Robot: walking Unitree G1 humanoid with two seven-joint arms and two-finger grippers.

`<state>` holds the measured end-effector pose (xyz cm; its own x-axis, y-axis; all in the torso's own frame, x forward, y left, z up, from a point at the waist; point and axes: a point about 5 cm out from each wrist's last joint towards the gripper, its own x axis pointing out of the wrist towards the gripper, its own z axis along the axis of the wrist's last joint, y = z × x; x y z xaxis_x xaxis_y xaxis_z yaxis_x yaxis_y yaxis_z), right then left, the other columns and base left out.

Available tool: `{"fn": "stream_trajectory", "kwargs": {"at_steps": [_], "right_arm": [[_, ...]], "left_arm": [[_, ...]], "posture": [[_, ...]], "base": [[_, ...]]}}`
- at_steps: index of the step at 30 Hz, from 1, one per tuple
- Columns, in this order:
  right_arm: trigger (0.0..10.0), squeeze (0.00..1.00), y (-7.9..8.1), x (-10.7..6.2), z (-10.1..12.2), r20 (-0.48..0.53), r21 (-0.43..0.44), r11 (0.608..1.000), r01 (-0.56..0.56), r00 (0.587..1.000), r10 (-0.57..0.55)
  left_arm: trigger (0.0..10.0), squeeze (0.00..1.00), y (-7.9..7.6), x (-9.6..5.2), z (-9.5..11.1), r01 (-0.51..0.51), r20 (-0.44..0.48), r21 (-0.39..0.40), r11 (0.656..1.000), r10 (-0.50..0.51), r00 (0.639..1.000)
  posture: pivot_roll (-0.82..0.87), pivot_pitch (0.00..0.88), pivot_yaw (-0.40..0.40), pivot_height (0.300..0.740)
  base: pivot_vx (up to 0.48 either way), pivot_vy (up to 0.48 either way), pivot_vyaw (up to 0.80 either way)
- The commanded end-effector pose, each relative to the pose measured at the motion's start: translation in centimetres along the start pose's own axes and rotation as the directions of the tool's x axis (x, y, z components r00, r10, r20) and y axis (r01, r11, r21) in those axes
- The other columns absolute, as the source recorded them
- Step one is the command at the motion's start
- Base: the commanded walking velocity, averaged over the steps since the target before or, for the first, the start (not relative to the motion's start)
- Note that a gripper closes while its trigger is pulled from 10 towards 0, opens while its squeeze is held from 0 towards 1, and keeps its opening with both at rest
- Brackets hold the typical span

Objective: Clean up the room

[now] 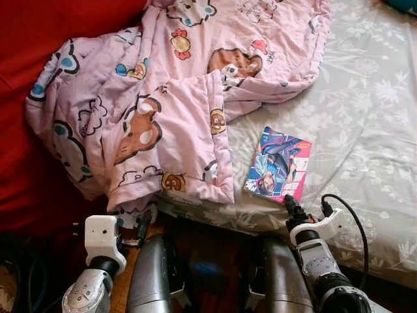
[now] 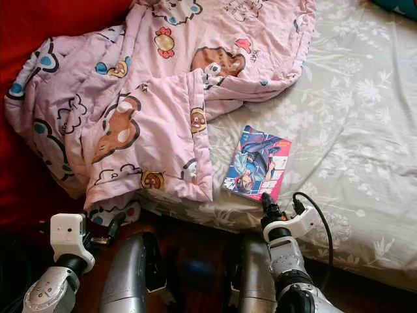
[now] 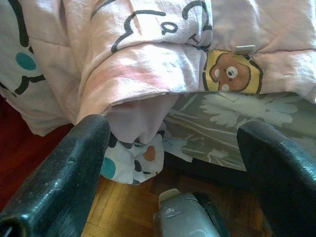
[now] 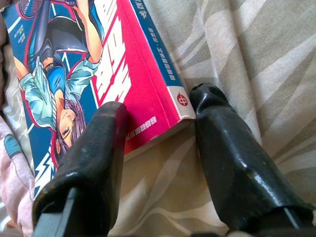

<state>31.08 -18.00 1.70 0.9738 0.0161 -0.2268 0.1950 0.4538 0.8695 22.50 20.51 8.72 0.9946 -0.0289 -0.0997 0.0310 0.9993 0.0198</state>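
- Nearest the camera, the robot's two grey legs (image 1: 153,277) are seen over a wood floor (image 3: 118,212) at the foot of the bed.
- The left gripper (image 3: 173,163) is held low at the bed's edge, just under the hanging quilt; its fingers (image 3: 64,182) are spread wide and nothing is held between them.
- Between those fingers, the quilt's folded hem and a strip of grey sheet are seen, with the floor below.
- The right gripper (image 4: 158,128) is set at the near corner of the book (image 1: 278,164); its fingers (image 4: 232,168) are parted, one on each side of the corner.
- One finger is laid against the book's cover edge, the other just beside the spine corner; the book is not gripped.
- The book, with a blue and red illustrated cover, is laid flat on the sheet (image 1: 365,130) near the bed's front edge, just beside the quilt's folded corner.
- The pink quilt (image 1: 163,111), printed with bears, is heaped over the left part of the bed and is draped off its edge.
- Farther left, a red surface (image 1: 39,32) is seen behind the quilt.
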Motion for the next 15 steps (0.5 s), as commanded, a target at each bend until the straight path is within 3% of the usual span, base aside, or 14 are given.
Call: {"fn": "stream_trajectory", "kwargs": {"at_steps": [1,15], "right_arm": [[0.0,0.00,-0.70,-0.54,-1.23,-0.049,0.021,1.000,0.021,0.999,-0.020],[0.0,0.00,-0.46,-0.43,-0.95,-0.022,0.001,1.000,0.006,1.000,-0.005]], "left_arm": [[10.0,0.00,0.21,-0.51,-0.68,-0.009,-0.043,0.012,1.000,0.009,0.999],[10.0,0.00,0.02,0.28,-0.88,-0.010,-0.045,0.009,1.000,0.010,0.999]], "posture": [[0.10,0.378,-0.004,0.580],[0.09,0.351,-0.008,0.580]], "base": [[0.000,0.000,0.00],[0.000,0.000,0.00]]}}
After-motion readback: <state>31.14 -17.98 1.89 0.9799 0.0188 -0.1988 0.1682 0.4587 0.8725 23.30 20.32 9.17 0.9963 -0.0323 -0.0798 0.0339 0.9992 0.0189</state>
